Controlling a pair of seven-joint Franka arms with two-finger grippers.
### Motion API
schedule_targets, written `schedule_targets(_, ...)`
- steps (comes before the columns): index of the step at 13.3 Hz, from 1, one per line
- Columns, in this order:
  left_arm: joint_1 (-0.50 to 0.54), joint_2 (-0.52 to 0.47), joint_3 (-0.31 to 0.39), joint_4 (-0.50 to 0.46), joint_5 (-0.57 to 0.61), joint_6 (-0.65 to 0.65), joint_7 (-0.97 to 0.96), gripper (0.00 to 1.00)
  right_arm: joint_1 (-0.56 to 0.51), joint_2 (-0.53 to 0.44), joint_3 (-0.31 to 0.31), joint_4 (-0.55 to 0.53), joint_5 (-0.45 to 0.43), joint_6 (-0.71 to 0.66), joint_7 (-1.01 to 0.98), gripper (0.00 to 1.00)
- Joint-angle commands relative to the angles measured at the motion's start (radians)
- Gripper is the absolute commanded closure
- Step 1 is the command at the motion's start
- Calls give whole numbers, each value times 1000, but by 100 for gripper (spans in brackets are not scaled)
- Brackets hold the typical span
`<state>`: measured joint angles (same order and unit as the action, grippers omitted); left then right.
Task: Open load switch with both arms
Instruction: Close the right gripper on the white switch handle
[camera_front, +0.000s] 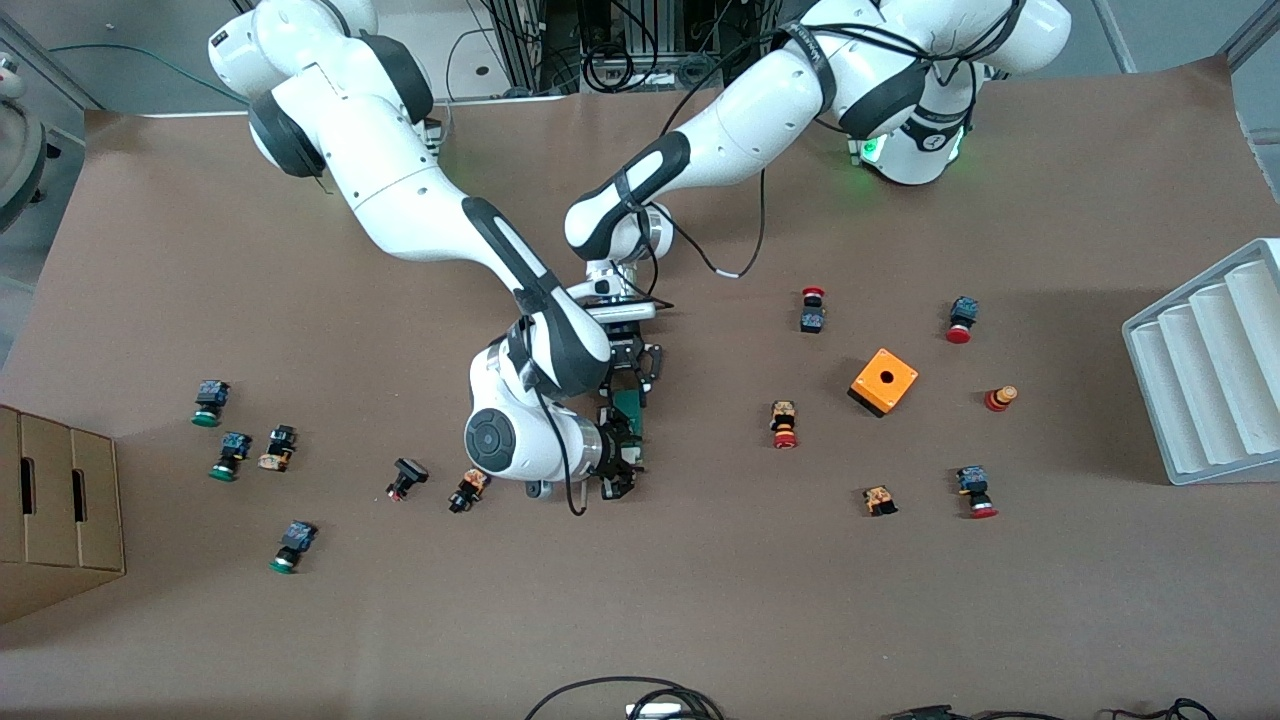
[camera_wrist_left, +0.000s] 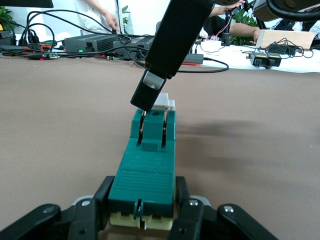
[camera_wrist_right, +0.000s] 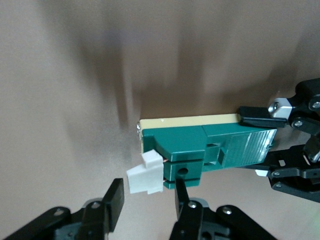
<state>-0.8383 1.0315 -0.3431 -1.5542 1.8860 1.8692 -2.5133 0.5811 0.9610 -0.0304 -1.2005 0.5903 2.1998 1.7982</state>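
Observation:
The load switch (camera_front: 630, 406), a narrow dark-green block on a cream base, lies in the middle of the table. My left gripper (camera_wrist_left: 142, 189) is shut on one end of it, a black finger (camera_wrist_left: 102, 194) pressed to each long side. At the switch's other end a small white sliding piece (camera_wrist_right: 145, 179) sticks out. My right gripper (camera_wrist_right: 149, 198) is open around that piece. One finger (camera_wrist_right: 183, 199) is next to the green body, and the other finger (camera_wrist_right: 114, 199) stands clear of the piece with a gap. In the front view the right gripper (camera_front: 618, 468) is at the end of the switch nearer the camera, and the left gripper (camera_front: 632, 362) is at the farther end.
Two small push-buttons (camera_front: 468, 490) lie close to the right arm's wrist. An orange cube with a hole (camera_front: 883, 380) and red-capped buttons (camera_front: 783, 424) lie toward the left arm's end. Green-capped buttons (camera_front: 230, 455) and a cardboard box (camera_front: 50, 500) are at the right arm's end. A white ridged tray (camera_front: 1210, 370) is at the table's edge.

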Motion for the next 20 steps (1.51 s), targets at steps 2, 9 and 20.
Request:
schedule_targets(2,-5,16,-7,23,12,-9,-12,45,5,-13,-6,-25,16,-15,4,54)
schedule_targets(9,-5,16,-7,23,10,-9,-12,45,-4,-15,-6,-48,14,-9,1,60)
schedule_targets(20,-5,16,-8,22,9,-9,-12,45,-6,-39,-3,-90,2,-8,-2,71)
